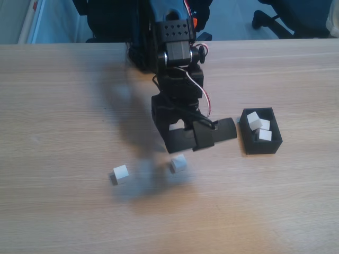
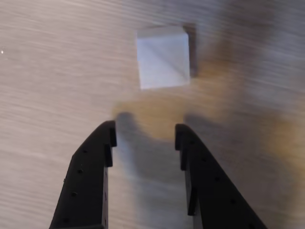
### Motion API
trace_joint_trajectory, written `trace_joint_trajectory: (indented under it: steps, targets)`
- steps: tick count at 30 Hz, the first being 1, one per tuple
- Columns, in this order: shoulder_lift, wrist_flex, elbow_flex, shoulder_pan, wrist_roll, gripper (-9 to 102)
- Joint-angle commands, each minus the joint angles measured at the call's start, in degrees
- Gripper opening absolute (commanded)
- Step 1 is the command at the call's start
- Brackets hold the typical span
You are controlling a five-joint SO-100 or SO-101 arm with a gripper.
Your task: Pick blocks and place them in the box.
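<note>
Gripper spread and empty above a loose block on the bench.

In the wrist view the gripper [image 2: 145, 131] has its two black fingers [image 2: 90, 162] apart with bare wood grain between them; a white block [image 2: 163, 57] lies on the bench [image 2: 47, 95] just beyond the fingertips, not touching either one. In the fixed view the gripper [image 1: 183, 143] hangs just above this block [image 1: 178, 163], near the middle of the bench [image 1: 63, 95]. A second loose block [image 1: 121, 173] lies to the left of the first, apart from it. The black box [image 1: 273, 145] stands on the bench to the right of the gripper, close to it, and contains three blocks [image 1: 259, 126] bunched together.
</note>
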Motion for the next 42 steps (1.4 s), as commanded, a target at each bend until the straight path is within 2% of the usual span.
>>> trace_joint_trajectory:
  steps: [1,25,30,33,42]
  targets:
    - [-1.4,-1.0,-5.4,0.7,-1.3,12]
    - [-13.6,-1.6,-17.5,1.3,-0.4,14]
    - [-14.7,-2.8,-18.0,1.2,0.7,9]
    - [-14.5,-3.7,-17.5,1.0,2.9,0]
    - [-4.9,-4.1,-11.8,-3.2,7.3,0]
